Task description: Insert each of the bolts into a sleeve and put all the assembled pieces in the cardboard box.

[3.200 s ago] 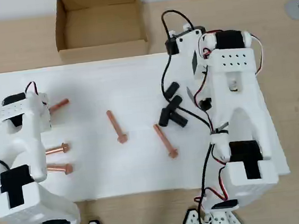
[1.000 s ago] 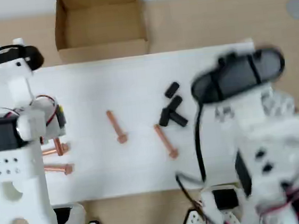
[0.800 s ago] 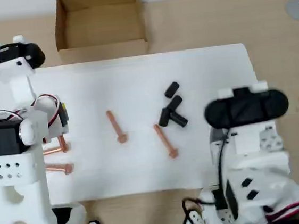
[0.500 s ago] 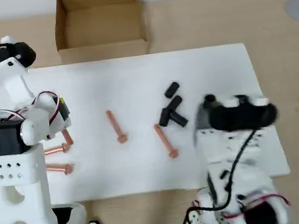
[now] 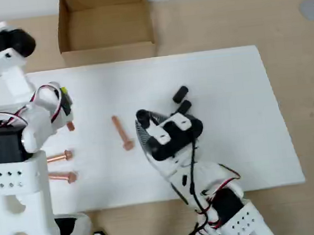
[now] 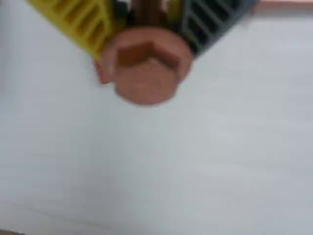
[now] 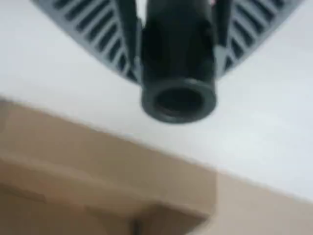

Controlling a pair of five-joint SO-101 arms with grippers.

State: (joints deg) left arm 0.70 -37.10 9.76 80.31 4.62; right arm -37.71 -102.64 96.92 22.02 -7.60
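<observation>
My left gripper (image 6: 146, 12) is shut on a copper bolt (image 6: 145, 63), whose hex head pokes out between the yellow and grey fingers. From above, that bolt (image 5: 70, 126) hangs at the left gripper (image 5: 64, 117) over the mat's left side. My right gripper (image 7: 178, 39) is shut on a black sleeve (image 7: 178, 98), its open end showing. The right gripper (image 5: 143, 125) is over the mat's middle. One loose bolt (image 5: 122, 133) lies just left of it. Two more bolts (image 5: 58, 157) (image 5: 62, 177) lie by the left arm. The cardboard box (image 5: 107, 44) stands open behind the mat.
Two black sleeves (image 5: 180, 93) (image 5: 184, 107) show on the white mat (image 5: 241, 114) just past the right arm, which covers what lies under it. The far-right strip of the mat is bare. A tan table (image 5: 296, 52) surrounds the mat.
The right arm has swung from the mat's right side to its middle with the sleeve, covering a bolt and some sleeves. The left gripper has carried its bolt a little farther from the arm's base.
</observation>
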